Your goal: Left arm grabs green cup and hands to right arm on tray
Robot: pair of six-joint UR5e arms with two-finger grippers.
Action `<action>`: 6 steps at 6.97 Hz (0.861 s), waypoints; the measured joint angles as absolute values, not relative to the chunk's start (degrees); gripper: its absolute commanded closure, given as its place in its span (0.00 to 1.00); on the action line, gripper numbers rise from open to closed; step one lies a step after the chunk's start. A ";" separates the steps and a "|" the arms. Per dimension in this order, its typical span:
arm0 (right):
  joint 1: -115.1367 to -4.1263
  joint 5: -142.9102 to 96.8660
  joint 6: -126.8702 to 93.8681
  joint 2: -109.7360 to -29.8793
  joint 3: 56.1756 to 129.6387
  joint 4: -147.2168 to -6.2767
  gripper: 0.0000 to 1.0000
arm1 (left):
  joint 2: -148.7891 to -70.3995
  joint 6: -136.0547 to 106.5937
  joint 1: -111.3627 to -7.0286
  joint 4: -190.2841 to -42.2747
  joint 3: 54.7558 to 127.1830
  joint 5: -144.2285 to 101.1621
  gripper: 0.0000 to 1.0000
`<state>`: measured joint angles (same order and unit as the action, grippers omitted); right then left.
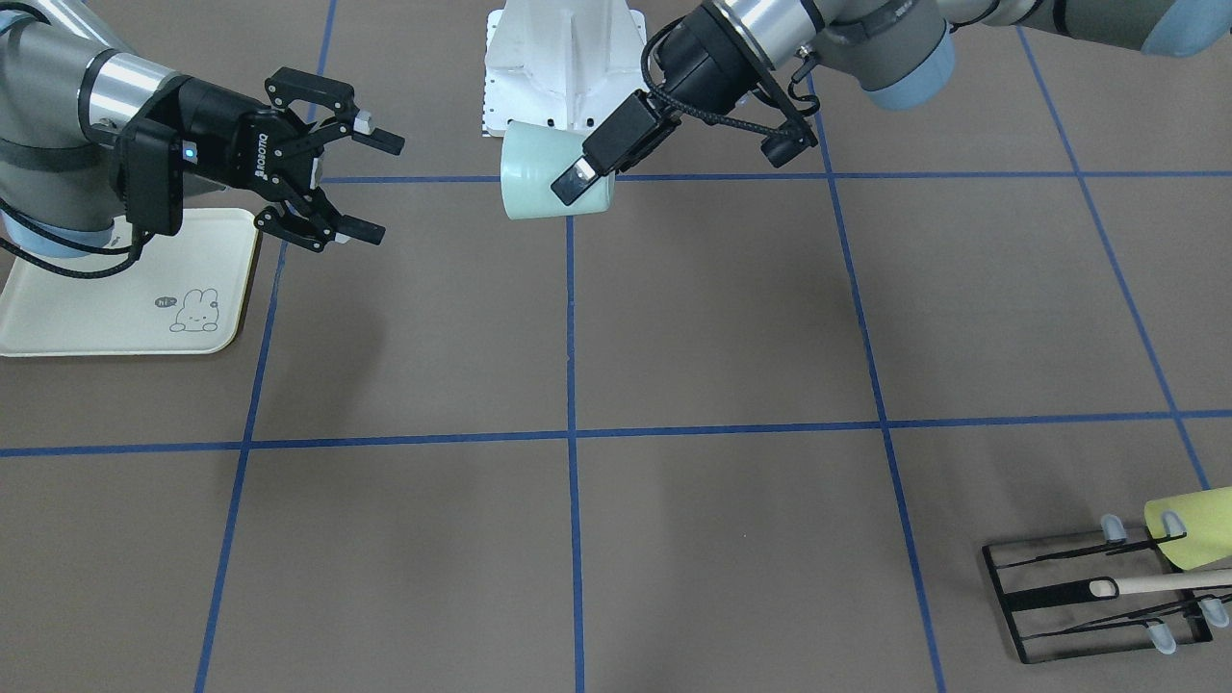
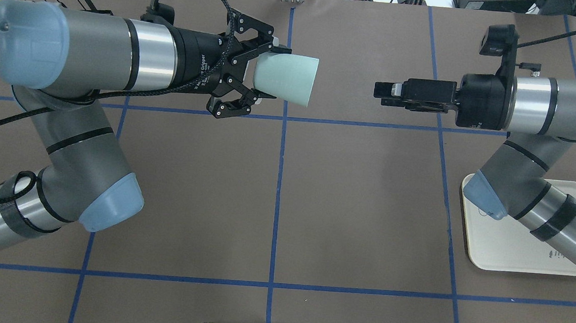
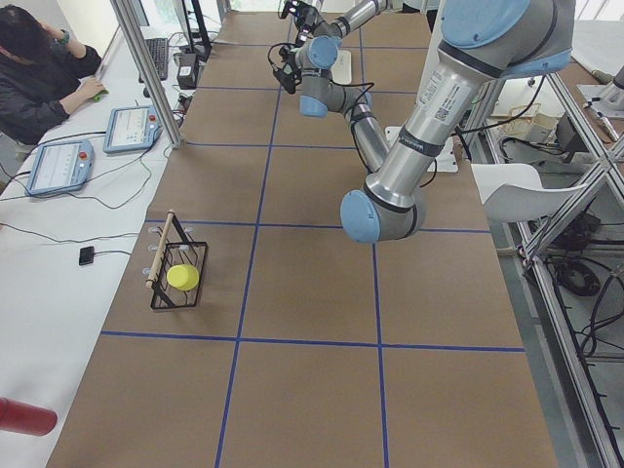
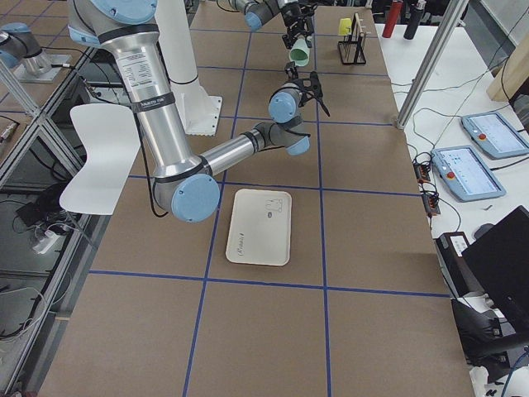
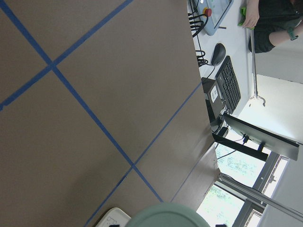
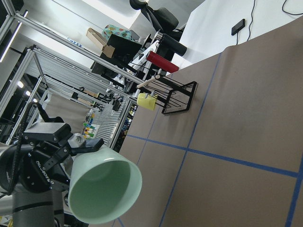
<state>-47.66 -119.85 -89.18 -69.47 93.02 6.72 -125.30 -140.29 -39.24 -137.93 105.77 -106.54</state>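
HANDOVER IN MID-AIR: The left arm (image 2: pixel 97 57) holds the green cup (image 2: pixel 289 78) on its side above the table (image 1: pixel 674 337), close to the centre line. The left gripper (image 2: pixel 266 73) pinches the cup's narrow closed end, and the open mouth points at the right arm (image 2: pixel 540 105). The right gripper (image 1: pixel 380 188) hangs level with the cup but well apart from it, its 2 fingers spread wide with nothing between them. The tray (image 2: pixel 504 252) lies farther off, beneath the right arm's forearm.

The risks all sit in the gap between the 2 grippers. The cup offers its widest part first, so a slightly off-line approach would probably drive a finger into the rim. That could lever the cup out of a hold that covers only its base. A finger entering the mouth would leave the right gripper squeezing a single thin, smooth wall, a grip likely to twist under the cup's weight.

Timing matters as well. If the left gripper lets go before the right one closes, the cup likely falls to bare table, nowhere near the tray. The left fingers also take up part of the cup's length, so too deep a reach risks the 2 grippers striking each other.

The black wire rack (image 1: pixel 1088 597) and yellow-green cup (image 1: pixel 1193 525) stand far from the exchange.
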 measured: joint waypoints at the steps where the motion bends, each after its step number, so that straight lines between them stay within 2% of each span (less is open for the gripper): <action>1: -47.15 -118.87 -89.20 -69.05 93.12 7.21 0.02 | -125.27 -144.41 -39.34 -139.77 105.78 -106.60 0.63; 4: -46.40 -117.32 -89.35 -67.58 93.51 7.46 0.04 | -125.42 -151.14 -39.38 -141.49 105.74 -106.38 0.63; 6: -45.49 -115.80 -89.36 -67.12 94.03 7.47 0.10 | -125.65 -151.87 -39.29 -141.96 105.73 -106.35 0.63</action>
<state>-45.49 -115.80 -89.36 -67.12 94.03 7.47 -125.65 -151.87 -39.29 -141.96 105.73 -106.35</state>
